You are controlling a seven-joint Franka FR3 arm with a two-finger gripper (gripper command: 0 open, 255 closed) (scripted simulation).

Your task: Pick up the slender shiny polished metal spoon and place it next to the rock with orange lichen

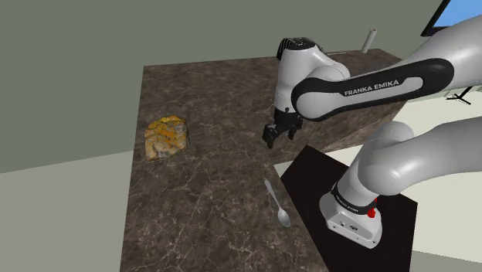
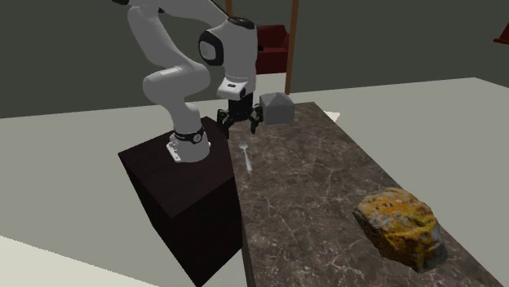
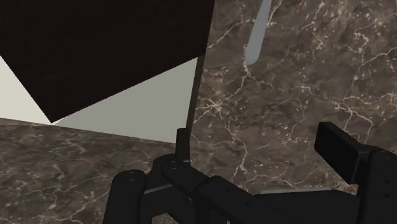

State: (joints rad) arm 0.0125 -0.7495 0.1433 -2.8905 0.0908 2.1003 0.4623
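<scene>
Closest to the wrist camera, the end effector (image 3: 257,145) shows its two black fingers (image 3: 335,145) spread wide, with only bare worktop (image 3: 299,95) between them; it holds nothing. It hangs above the dark marbled surface pointing down, open presumably so it can straddle the thin handle. The spoon (image 3: 257,37) lies a little ahead of it, flat and close to the edge that runs beside the stand (image 1: 307,171). Lying that flat, it probably needs a low pinch across its width. Well apart, toward the shoulder view's left, sits the rock (image 1: 166,137) with orange patches, with free surface beside it for the spoon. The pick looks not yet begun.
</scene>
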